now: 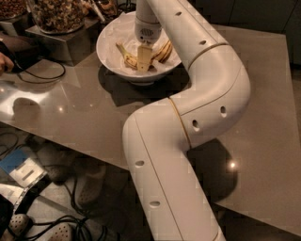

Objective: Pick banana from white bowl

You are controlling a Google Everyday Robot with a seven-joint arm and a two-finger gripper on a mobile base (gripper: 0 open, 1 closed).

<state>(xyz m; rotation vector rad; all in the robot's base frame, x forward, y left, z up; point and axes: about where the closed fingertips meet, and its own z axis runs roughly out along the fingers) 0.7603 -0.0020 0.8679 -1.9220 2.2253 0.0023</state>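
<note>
The white bowl [110,56] stands at the back of the grey table [84,117], lined with white paper. The yellow banana [125,55] lies curved inside it; its speckled far end [164,49] shows to the right of the gripper and its middle is hidden behind the gripper. My gripper [144,59] points straight down into the bowl and reaches the banana's middle. The white arm runs from the bottom of the view up over the table and hides the bowl's right rim.
Glass jars of brown food [56,14] stand on a metal stand [61,42] left of the bowl. A person's hand [5,61] and a black cable [42,75] are at the left edge. Below the table's near edge lie cables and shoes [47,226].
</note>
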